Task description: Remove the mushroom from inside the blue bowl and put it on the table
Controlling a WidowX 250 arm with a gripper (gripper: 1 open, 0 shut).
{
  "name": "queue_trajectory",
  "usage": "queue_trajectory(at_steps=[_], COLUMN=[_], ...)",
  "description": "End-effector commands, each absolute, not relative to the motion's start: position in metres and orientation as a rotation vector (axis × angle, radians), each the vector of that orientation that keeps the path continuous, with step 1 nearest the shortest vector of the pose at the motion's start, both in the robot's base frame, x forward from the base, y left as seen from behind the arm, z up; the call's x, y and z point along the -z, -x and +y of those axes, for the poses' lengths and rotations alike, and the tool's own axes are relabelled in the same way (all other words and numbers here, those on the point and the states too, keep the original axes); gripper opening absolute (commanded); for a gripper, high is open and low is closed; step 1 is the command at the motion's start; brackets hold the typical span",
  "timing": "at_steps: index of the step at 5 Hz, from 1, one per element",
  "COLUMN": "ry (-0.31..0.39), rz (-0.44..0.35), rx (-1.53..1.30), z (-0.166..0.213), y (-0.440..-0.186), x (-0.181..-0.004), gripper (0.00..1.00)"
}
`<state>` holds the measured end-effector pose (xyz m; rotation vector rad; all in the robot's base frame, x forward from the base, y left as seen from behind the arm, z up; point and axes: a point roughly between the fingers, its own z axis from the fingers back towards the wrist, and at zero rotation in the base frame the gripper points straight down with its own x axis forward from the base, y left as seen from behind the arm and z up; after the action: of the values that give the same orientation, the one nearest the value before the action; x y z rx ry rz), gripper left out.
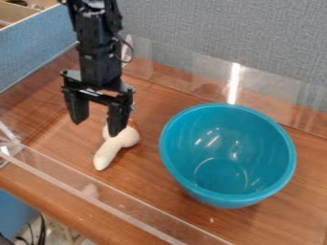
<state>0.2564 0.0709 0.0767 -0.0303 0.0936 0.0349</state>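
**Mushroom down, but not yet safe**

We see the mushroom (pixel 115 147) lying on its side on the table (pixel 52 110), left of centre in the frame, just beside the blue bowl (pixel 228 154) but apart from it. The gripper (pixel 98 119) hangs directly above it with its jaws spread wide, holding nothing.

Our worry is the clearance: the fingertips sit close over the cap end, so any sideways swing could clip the toy and roll it (it is rounded, after all) toward the clear wall at the lower left or against the bowl. A straight lift looks safest to us.
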Motion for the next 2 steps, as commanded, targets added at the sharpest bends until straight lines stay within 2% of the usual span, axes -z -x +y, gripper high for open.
queue_trajectory(at_steps=[1,2], ry=[0.013,0.013], rz=[0.003,-0.011], rx=[-0.047,-0.044], z=[0.0774,0.0786], y=[-0.2658,-0.2676], x=[-0.1015,-0.1058], gripper=[1.00,1.00])
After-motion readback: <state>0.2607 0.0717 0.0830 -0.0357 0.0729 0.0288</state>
